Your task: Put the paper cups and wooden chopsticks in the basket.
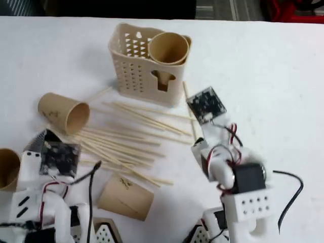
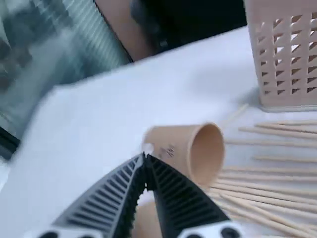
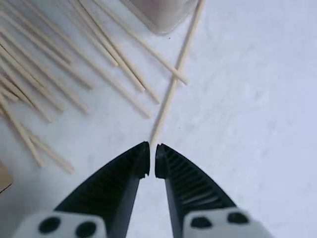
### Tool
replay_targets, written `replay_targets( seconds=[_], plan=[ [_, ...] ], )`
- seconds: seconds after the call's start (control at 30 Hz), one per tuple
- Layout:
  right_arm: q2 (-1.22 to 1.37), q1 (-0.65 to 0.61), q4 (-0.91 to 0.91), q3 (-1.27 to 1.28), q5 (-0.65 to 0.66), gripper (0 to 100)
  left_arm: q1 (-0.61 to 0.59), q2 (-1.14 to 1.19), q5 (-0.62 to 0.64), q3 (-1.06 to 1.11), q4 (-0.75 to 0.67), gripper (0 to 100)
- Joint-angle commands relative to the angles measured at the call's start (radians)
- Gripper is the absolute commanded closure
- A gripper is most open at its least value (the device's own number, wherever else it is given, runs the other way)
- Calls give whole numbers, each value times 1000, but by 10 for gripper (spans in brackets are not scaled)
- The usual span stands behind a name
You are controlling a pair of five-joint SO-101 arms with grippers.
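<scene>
Pinching right claw (image 3: 152, 159) nearly shut on stray chopstick (image 3: 173, 82) tip, seemingly for lifting toward basket (image 1: 132, 71); holding left claw (image 2: 147, 171) shut, empty.

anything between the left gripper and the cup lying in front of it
Nothing visible: the left gripper points straight at the tipped paper cup, close to its side; the chopsticks lie beyond its mouth.

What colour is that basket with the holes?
Cream beige basket, clearest in the high view.
</scene>
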Motion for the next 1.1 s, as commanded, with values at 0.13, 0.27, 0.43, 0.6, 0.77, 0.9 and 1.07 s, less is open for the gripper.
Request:
replay_targets(
  seconds=[0.13,0.27,0.43,0.6,0.77,0.9,1.07],
  plan=[
    [-154,16,-180,230,-12,957,-54,56,-55,-95,20,973],
    [-154,16,-277,319,-66,957,-108,300,-71,-143,15,915],
    [-160,16,-351,390,-83,957,-110,651,-127,-298,74,819],
    [-162,16,-389,437,-83,957,-110,875,-129,-407,46,774],
    [-162,16,-389,437,-83,957,-108,1061,-127,-419,-77,771],
    [-162,16,-389,442,-83,957,-104,1193,-126,-427,-140,771],
    [-162,16,-387,442,-83,957,-45,1314,-100,-419,-201,772]
  ],
)
